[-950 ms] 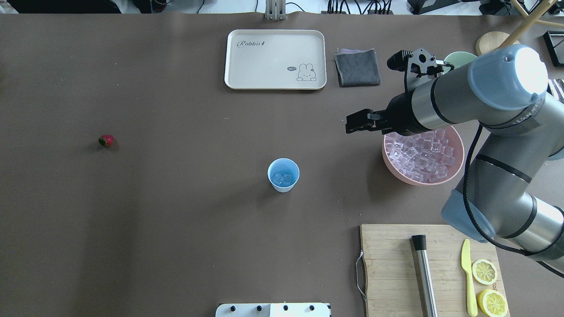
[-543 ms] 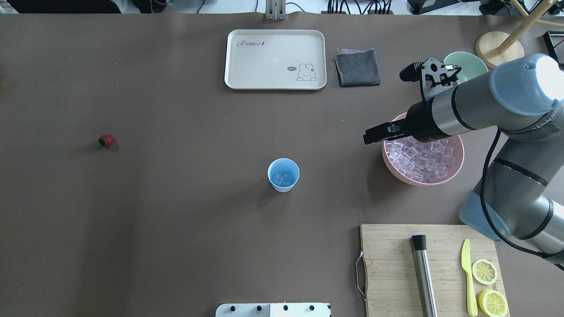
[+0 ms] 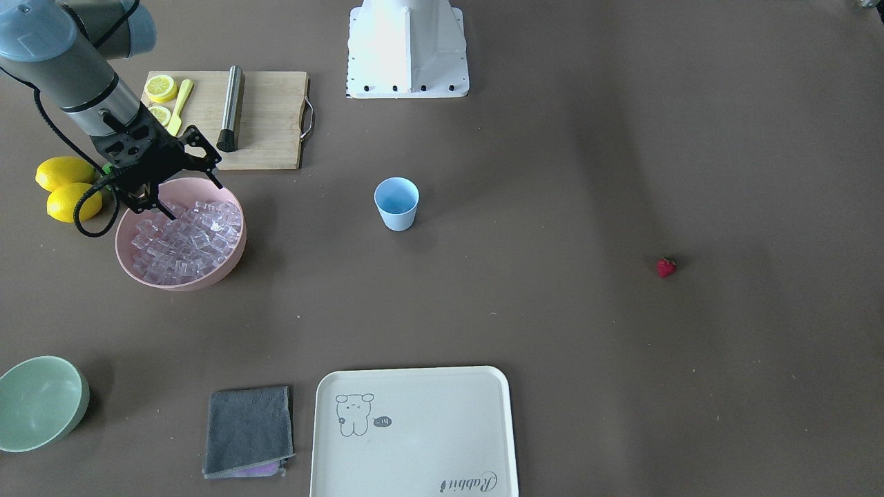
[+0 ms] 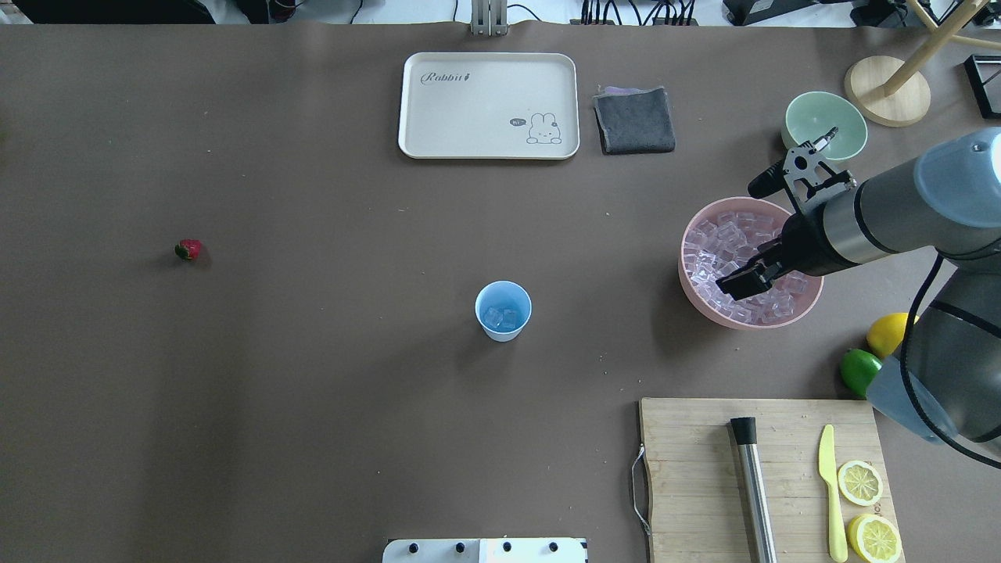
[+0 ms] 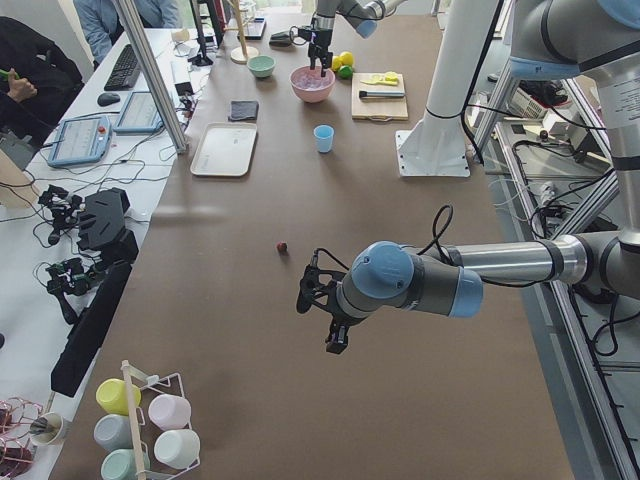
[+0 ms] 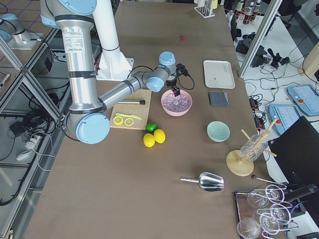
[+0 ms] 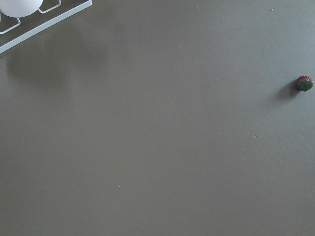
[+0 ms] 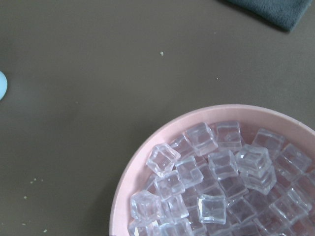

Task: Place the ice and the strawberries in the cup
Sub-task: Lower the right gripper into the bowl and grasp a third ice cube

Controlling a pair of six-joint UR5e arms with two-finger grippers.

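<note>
- The left gripper (image 5: 335,333) hung above the table (image 4: 313,407), near the strawberry and apart from it; it showed only in the left side view, so I cannot tell whether its jaws were apart or closed.
- The strawberry (image 4: 188,249) lay alone on the bare table, far to the left of the cup.
- The cream tray (image 4: 469,117) with the rabbit drawing sat at the far edge of the table, beyond the cup.
- The pale blue cup (image 4: 500,335) stood upright near the table's middle, with a few clear cubes in its bottom.
- A folded grey cloth (image 4: 633,119) lay just right of the tray.
- The pink bowl (image 4: 682,270) stood well to the right of the cup, heaped with ice (image 4: 727,234).
- The right gripper (image 4: 733,284) hung over the pink bowl, its tips still above the ice; in the front view its jaws stood spread wide with nothing held between them.
- The pale green bowl (image 4: 825,121) stood beyond the pink one.
- A wooden board (image 4: 688,469) lay at the near right, carrying a metal rod, a yellow knife and two lemon halves.
- A lime (image 4: 859,370) and a lemon (image 4: 887,332) sat side by side right of the pink bowl.
</note>
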